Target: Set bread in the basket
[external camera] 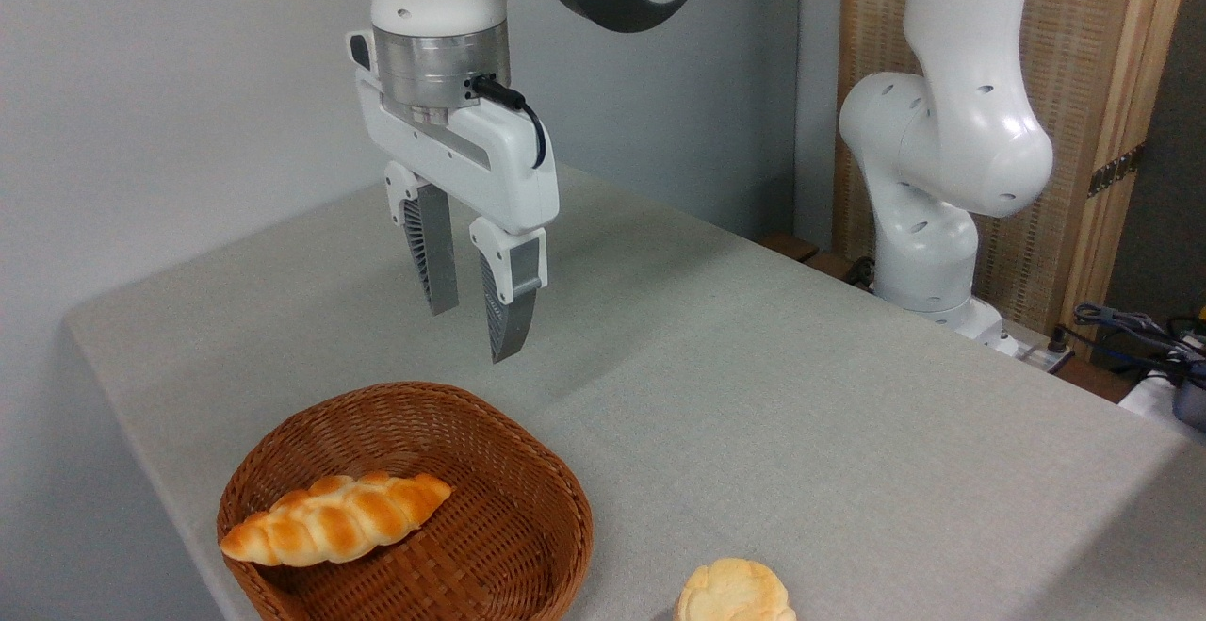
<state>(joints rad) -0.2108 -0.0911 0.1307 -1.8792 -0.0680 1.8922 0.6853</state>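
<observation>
The bread (736,591), a small pale-yellow bun with a cracked top, lies on the table at the bottom edge of the view, partly cut off. To its left stands the brown wicker basket (528,470), holding a long golden braided loaf (334,518). My gripper (474,327) hangs above the basket's far rim, fingers pointing down, open with nothing between them. It is well up and to the left of the bun.
The grey cloth-covered table (801,395) stretches back to the right, where the arm's white base (928,253) stands at the far edge. Cables (1131,329) lie beyond the table at the right. A wall runs behind and to the left.
</observation>
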